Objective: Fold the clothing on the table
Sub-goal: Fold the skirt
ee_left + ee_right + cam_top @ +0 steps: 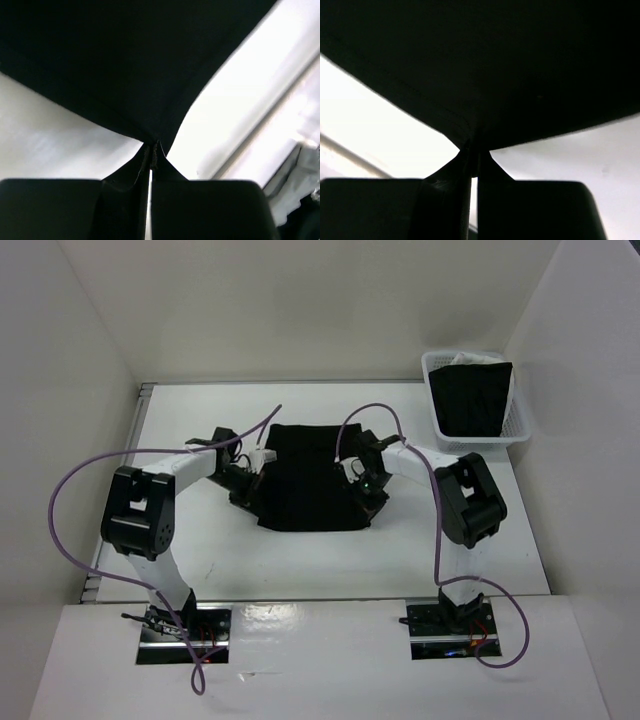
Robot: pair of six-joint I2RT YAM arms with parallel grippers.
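1. The clothing (312,478) lies at the centre of the top view. It is a dark, roughly square patch on the table (200,545), between my two arms. It is well apart from the white mesh basket (522,432) in the upper right, which holds another dark cloth (470,400).
2. The left gripper (151,149) is closed down to a thin slit. It pinches a point of the black fabric at the garment's left side. In the left wrist view the cloth fans out from that pinch across the top of the frame, with white table showing to either side.
3. The right gripper (474,146) is clamped the same way on the garment's right side. In the right wrist view a slightly thicker band, which I take for a hem, runs just to the left of the pinch.
4. I judge the garment light, limp and thin. It tents up from each pinch instead of holding a line, so it should sag in the middle once raised.
5. The surface looks matte, so I expect little slipping between the pads. Nothing about it seems fragile.
6. The best hold, to my eye, is on the hem or a corner, where the doubled fabric gives the fingertips more to bite.
7. I cannot tell how deep either pinch reaches. A shallow one might let the edge slide out under its own drape.
8. To get a straight crease, I would keep both pinches level and opposite each other.
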